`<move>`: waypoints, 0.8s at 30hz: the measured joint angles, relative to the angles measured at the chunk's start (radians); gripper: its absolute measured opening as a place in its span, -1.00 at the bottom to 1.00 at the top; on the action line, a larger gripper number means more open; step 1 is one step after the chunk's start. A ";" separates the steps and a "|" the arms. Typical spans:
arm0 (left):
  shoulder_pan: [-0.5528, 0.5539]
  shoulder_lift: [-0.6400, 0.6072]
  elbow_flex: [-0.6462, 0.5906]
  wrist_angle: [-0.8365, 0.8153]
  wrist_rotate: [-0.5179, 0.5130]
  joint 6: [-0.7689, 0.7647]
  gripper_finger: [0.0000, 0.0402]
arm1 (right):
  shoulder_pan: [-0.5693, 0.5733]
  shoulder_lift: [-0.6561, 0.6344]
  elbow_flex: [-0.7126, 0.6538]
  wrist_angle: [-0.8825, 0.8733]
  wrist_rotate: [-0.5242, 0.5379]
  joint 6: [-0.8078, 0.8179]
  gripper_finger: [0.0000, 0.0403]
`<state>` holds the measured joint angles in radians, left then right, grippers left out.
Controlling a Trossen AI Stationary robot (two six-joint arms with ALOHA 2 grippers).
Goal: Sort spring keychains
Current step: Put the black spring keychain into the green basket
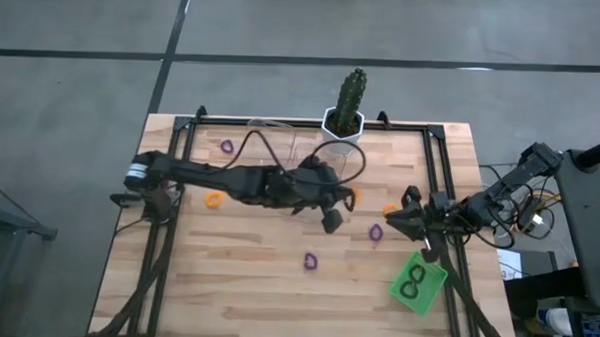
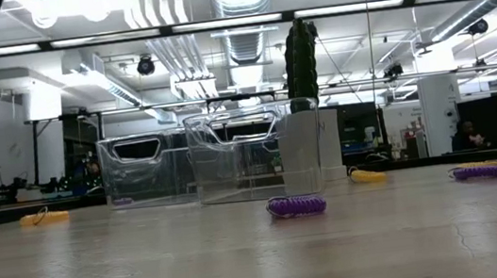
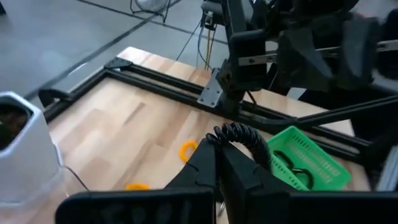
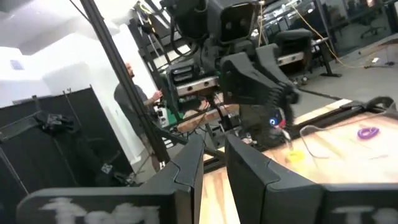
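While left end effector (image 3: 219,163) grips black keychain (image 3: 244,134).

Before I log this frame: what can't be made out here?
- Left gripper: shut on a black spring keychain; the fingers hide how much is pinched.
- Green basket: dark coils inside, count too small in the high view.
- Right gripper: nothing visible between its fingers; the tips are in view.

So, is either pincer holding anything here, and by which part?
Left pincer pinches a black spring keychain at one end of its coil. Right pincer holds nothing.
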<state>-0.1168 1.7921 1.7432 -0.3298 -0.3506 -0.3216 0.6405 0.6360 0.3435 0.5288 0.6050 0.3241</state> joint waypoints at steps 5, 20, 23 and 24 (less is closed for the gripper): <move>0.008 0.053 0.108 -0.092 -0.011 0.039 -0.98 | 0.001 0.037 0.096 -0.105 0.000 -0.062 -0.64; 0.011 0.045 0.119 -0.116 -0.016 0.040 -0.98 | -0.005 0.207 0.491 -0.766 0.232 0.088 -0.13; 0.011 0.045 0.118 -0.114 -0.029 0.040 -0.98 | -0.018 0.259 0.519 -0.766 0.281 0.091 -0.07; 0.011 0.045 0.118 -0.112 -0.042 0.040 -0.98 | -0.024 0.276 0.528 -0.765 0.292 0.093 -0.06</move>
<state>-0.1059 1.8374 1.8610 -0.4418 -0.3927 -0.2817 0.6162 0.9124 0.8710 -0.2366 0.8966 0.4174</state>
